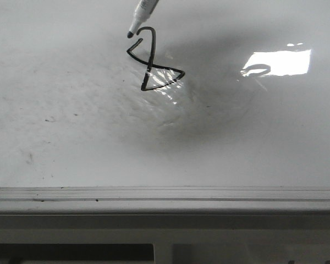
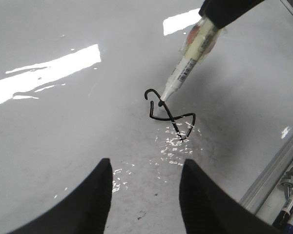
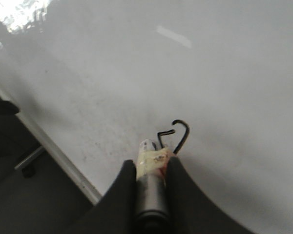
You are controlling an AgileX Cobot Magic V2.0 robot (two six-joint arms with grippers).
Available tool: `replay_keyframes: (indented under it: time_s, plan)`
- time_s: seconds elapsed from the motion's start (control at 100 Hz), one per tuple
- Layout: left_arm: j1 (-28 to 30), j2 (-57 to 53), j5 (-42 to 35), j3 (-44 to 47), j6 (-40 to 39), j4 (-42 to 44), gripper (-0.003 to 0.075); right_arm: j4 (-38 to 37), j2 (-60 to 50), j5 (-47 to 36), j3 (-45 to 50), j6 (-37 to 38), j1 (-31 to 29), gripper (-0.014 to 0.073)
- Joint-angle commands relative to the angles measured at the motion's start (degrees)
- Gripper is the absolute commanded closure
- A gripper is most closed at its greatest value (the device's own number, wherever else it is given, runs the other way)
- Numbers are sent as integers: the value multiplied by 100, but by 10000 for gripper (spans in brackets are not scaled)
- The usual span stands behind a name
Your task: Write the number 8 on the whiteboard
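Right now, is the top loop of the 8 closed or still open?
Open. In the front view the number 8 has a closed triangular lower loop, but its hooked upper stroke stops short, leaving a gap where the marker tip sits.

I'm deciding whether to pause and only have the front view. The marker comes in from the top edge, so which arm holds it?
Observer: The right gripper, shut on the white marker pen.
Operator: And the left?
Observer: The left gripper is open and empty, above the glossy white whiteboard near the thin black number 8.
Operator: Anything off the board?
Observer: Spare marker pens lie beyond the grey metal frame edge.
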Motion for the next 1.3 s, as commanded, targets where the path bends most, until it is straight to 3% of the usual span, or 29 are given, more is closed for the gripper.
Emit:
replay_keyframes:
  time_s: [0.0,0.51,0.78,1.02,1.24,1.29]
  plan:
    - [18,189,-516,-158,-59,160,416,44,-186,-97,-168,3,198,657]
    - [-287,1967,-2338,-171,-77,657,416,703,500,-66,-168,12,495,657]
    - [-287,2345,-2581,-302,-77,677,423,954,525,-118,-168,12,556,657]
    - [-287,2587,-2683,-302,-77,703,559,1024,525,-130,-168,12,556,657]
    - [-287,2587,-2781,-302,-77,703,736,1089,525,5,-168,12,556,657]
    - [-287,2587,-2781,-302,-77,703,741,1093,525,-35,-168,12,556,657]
